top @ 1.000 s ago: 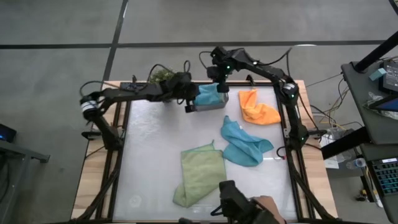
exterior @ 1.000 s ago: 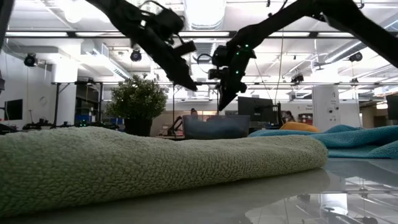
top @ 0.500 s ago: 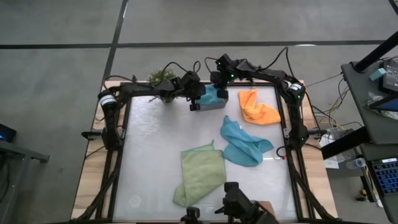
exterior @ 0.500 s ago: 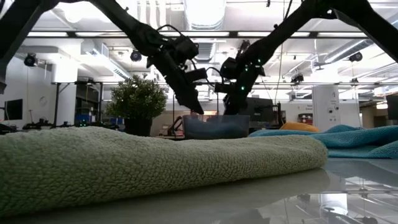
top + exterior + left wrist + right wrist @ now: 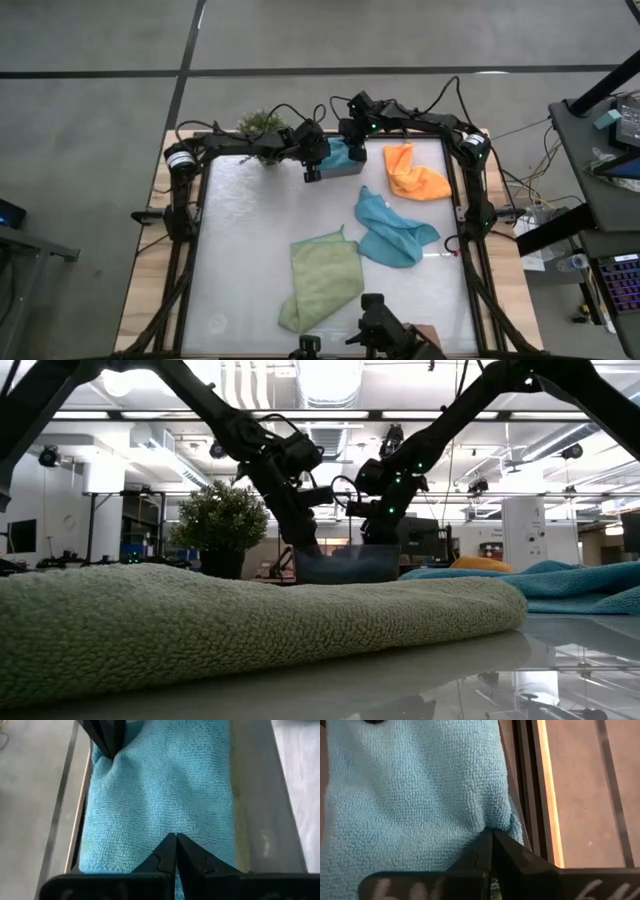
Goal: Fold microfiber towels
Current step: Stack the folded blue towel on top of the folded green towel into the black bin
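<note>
Since a second ago both arms have come down at the far edge of the table, so their closed tips now sit low over the grey bin [image 5: 345, 165] instead of hanging above it. The potted plant [image 5: 258, 124] stands at the far left corner. Just right of it, the left gripper [image 5: 175, 845] has its two fingers pinched fully together with nothing between them, the point resting on the folded teal towel [image 5: 165, 790] that lies in the bin, seemingly to press it flat. The right gripper [image 5: 491, 842] meets the same towel from the bin's far right side, its fingers also shut tight. Its tip dents the cloth at the edge by the bin wall, probably tucking it in, though whether any cloth is nipped cannot be told from here.

On the open table, three cloths wait unfolded. A light green towel [image 5: 322, 280] lies near the front, left of centre, loosely doubled. A second teal towel [image 5: 392, 230] sits crumpled right of centre. An orange towel [image 5: 413, 172] is bunched at the far right, just beside the bin. Judging by this, at least two towels are done and stowed, with the rest left spread apart so each can be picked up singly
</note>
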Robot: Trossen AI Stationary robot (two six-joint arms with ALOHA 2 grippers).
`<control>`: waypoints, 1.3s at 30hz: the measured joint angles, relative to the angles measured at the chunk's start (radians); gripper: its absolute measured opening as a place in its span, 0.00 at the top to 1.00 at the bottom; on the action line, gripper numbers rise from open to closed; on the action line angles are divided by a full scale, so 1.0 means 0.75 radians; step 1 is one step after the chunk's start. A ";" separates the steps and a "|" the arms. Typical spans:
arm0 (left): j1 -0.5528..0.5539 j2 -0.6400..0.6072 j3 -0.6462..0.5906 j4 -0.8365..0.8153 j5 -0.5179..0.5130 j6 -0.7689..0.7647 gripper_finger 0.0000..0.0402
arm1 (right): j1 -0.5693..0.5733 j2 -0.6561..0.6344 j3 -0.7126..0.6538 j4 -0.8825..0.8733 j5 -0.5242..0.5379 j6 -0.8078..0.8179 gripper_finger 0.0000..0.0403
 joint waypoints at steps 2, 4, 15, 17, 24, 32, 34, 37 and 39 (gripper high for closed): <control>-0.006 -0.023 0.014 -0.063 -0.004 0.017 1.00 | 0.001 -0.011 0.012 -0.016 0.022 -0.001 0.98; -0.008 -0.063 0.022 -0.084 -0.004 0.035 1.00 | 0.001 -0.037 0.017 -0.018 0.053 -0.001 0.98; 0.056 -0.102 0.001 0.097 -0.077 0.037 1.00 | 0.022 -0.095 0.010 0.024 0.039 0.049 0.98; 0.059 -0.072 -0.008 0.073 -0.076 0.035 1.00 | 0.026 -0.079 0.000 0.030 0.017 0.050 0.98; 0.059 -0.007 -0.013 0.077 -0.077 0.027 1.00 | 0.039 -0.014 -0.008 0.031 -0.015 0.050 0.98; 0.059 0.022 -0.009 0.081 -0.077 -0.031 1.00 | 0.039 0.025 -0.008 0.029 -0.032 0.050 0.98; 0.053 0.012 -0.005 0.066 -0.078 -0.028 1.00 | 0.039 0.007 -0.009 0.024 -0.019 0.056 0.98; 0.038 -0.054 -0.004 -0.014 -0.078 -0.029 1.00 | 0.042 -0.044 -0.012 -0.005 -0.003 0.070 0.98; 0.013 -0.132 -0.010 -0.037 -0.078 -0.038 1.00 | 0.049 -0.090 -0.012 -0.023 -0.003 0.087 0.98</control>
